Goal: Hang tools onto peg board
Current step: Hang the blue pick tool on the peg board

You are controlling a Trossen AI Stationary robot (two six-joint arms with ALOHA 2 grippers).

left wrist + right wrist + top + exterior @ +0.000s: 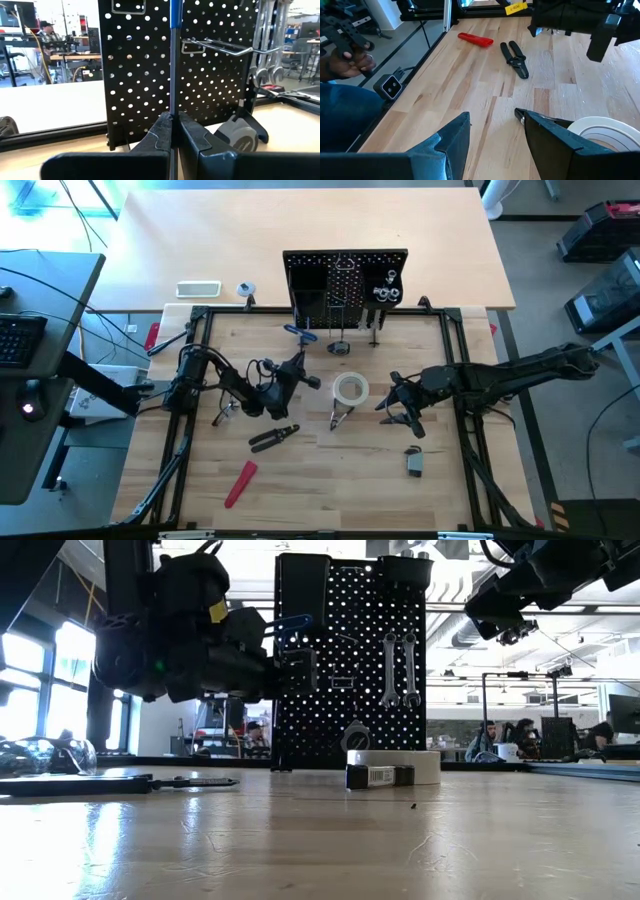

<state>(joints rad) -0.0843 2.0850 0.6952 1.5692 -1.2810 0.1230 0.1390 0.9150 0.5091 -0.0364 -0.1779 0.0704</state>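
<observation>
The black peg board (345,280) stands upright at the table's far side, with two silver wrenches (386,292) hanging on it. My left gripper (297,363) is just in front of the board, shut on a blue-handled tool (300,333) whose handle end (290,625) points up. In the left wrist view a wire hook (220,46) sticks out of the board close beside the tool. My right gripper (398,408) hovers open above the table, right of the white tape roll (350,388), with nothing between its fingers (492,117). My left gripper pinches the tool's thin metal end (172,107) between its two fingers. The fingers come in level from the table's near side and cross the upright tool's shaft. The tool stands upright between the fingertips, blue handle (174,15) above them, lifted clear of the table.
Flat on the table lie black pliers (273,437), a red-handled tool (240,483), small pliers (340,418) and a dark tape measure (415,462). A grey round object (240,137) sits at the board's foot. A person's hand (345,55) shows beyond the table's edge.
</observation>
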